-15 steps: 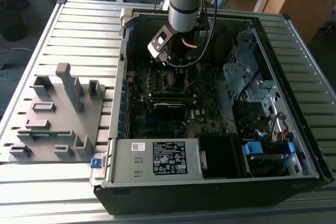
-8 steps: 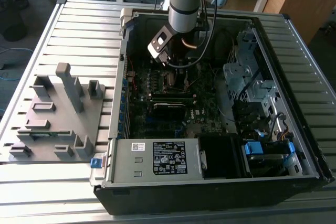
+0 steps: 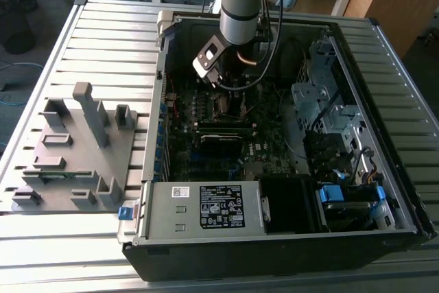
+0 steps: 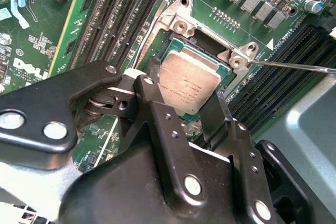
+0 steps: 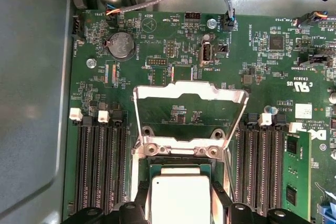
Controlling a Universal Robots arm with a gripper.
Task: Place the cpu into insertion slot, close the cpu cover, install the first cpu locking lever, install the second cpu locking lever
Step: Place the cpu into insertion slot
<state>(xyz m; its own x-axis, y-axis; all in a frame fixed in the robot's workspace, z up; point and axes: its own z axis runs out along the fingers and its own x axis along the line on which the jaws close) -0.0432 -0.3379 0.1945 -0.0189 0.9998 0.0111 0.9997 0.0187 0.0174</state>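
Clasping cpu (image 4: 189, 85) edges at insertion slot (image 4: 207, 39)

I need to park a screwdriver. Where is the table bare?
Bare ribbed table lies behind the grey fixture, at the exterior view's left of the computer case; also the strip in front of the fixture. Inside the case it is crowded: the gripper holds the cpu there.

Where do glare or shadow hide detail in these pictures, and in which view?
In the first wrist view, the cpu top is washed out almost to white, and the raised cpu cover shines along its frame. In the second wrist view, the cpu has only a mild sheen. In the exterior view, the inside of the computer case lies in shadow, while the slatted table is bright.
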